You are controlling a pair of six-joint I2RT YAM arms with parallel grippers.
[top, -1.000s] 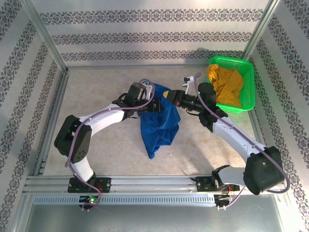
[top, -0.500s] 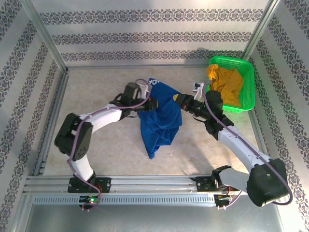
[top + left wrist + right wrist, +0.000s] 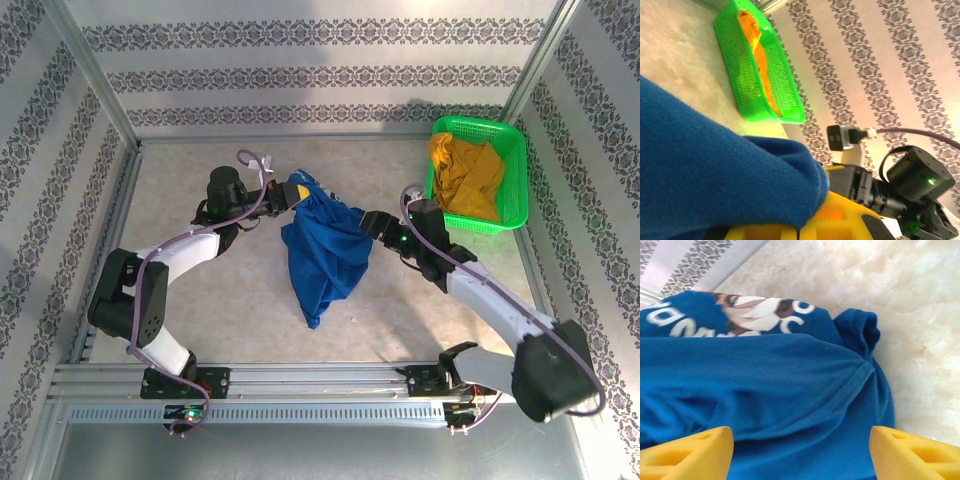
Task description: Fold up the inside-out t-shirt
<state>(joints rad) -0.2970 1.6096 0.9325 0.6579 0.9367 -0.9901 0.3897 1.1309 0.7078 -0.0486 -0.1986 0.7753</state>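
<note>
Left gripper [image 3: 285, 193]: clamped tight on the far-left top corner of the inside-out t-shirt [image 3: 325, 250]. Blue cloth bunches over my yellow fingers [image 3: 840, 222] in the left wrist view.

Right gripper [image 3: 368, 222]: jaws spread wide, holding nothing, just beside the shirt's right edge. From my right wrist, both yellow fingertips [image 3: 690, 450] stand well apart with blue cloth and a seam between them. A whitish print [image 3: 755, 307] shows on the far fold.

Shirt: mid-table [image 3: 200, 300], rumpled, tapering to a point on the near side.

Green basket [image 3: 515, 170]: far right, with a mustard garment [image 3: 465, 175] inside.
</note>
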